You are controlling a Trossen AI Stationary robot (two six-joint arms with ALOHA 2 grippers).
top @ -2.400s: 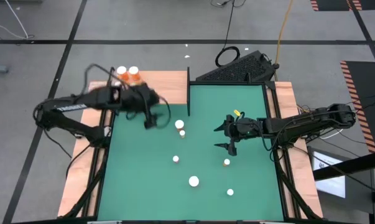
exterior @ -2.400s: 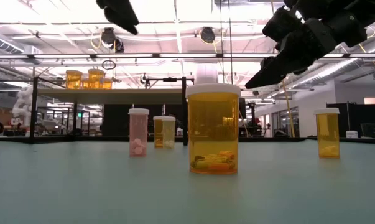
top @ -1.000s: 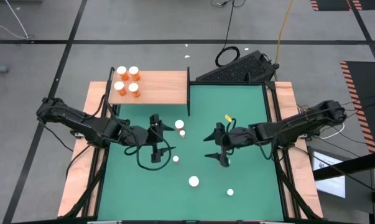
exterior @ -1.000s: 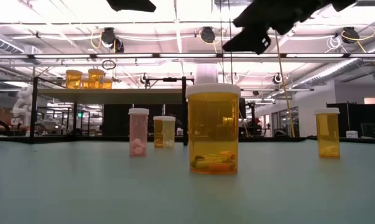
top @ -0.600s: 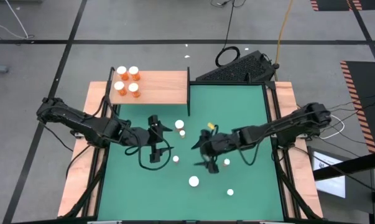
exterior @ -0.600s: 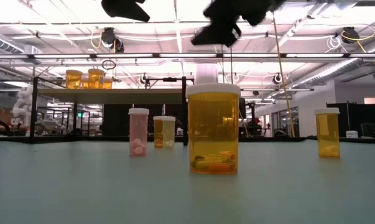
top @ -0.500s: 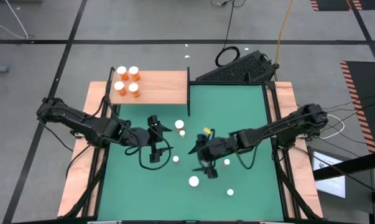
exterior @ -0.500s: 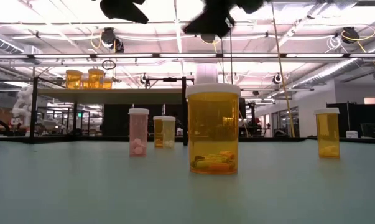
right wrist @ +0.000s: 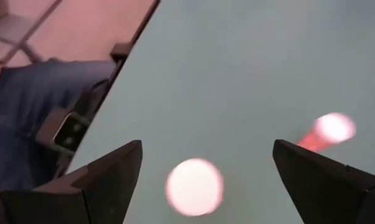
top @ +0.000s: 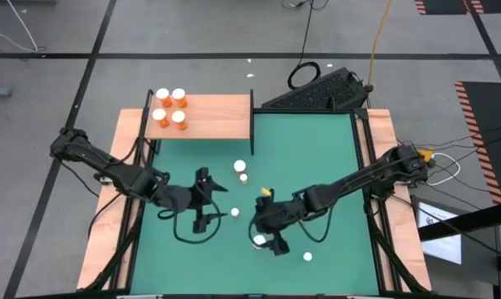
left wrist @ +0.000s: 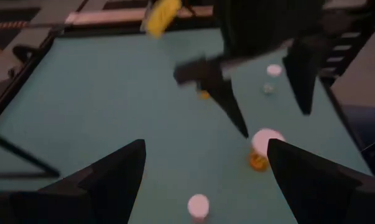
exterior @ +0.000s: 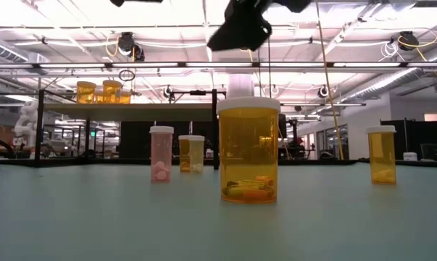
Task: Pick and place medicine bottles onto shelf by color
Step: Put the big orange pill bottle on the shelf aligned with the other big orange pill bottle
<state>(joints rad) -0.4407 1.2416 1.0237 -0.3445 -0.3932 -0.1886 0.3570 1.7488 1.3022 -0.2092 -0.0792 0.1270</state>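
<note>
Four orange bottles (top: 169, 108) stood in a tight cluster at the far left corner of the shelf (top: 213, 119), so that colour group looked partly done. The rest of the shelf board was bare.

Six bottles were left on the green mat (top: 316, 149) of the worktop: a large one (top: 240, 166) with a small one (top: 243, 178) just beside it near the shelf's front post, a small one (top: 234, 212) mid-mat, another hidden under the right arm, a large one (top: 259, 241) toward the near edge, and a small one (top: 307, 257) nearest the front. In the low view the near large one showed amber (exterior: 248, 151), a pink one (exterior: 161, 154) and a pale yellow one (exterior: 191, 153) stood farther back, and another amber one (exterior: 381, 154) stood off to the side.

Right claw (top: 269, 232) hung over the near large bottle, jaws wide apart and empty; its wrist view showed a white cap (right wrist: 194, 186) between the fingers (right wrist: 94, 180) below. Judged as lining up for the next pick, no grasp made.

Left claw (top: 203, 199) hovered over the mat, near the mid-mat small bottle, jaws spread, holding nothing.

Roughly under half done: four placed, six to go, and the non-orange colours had no spot on the shelf yet.
</note>
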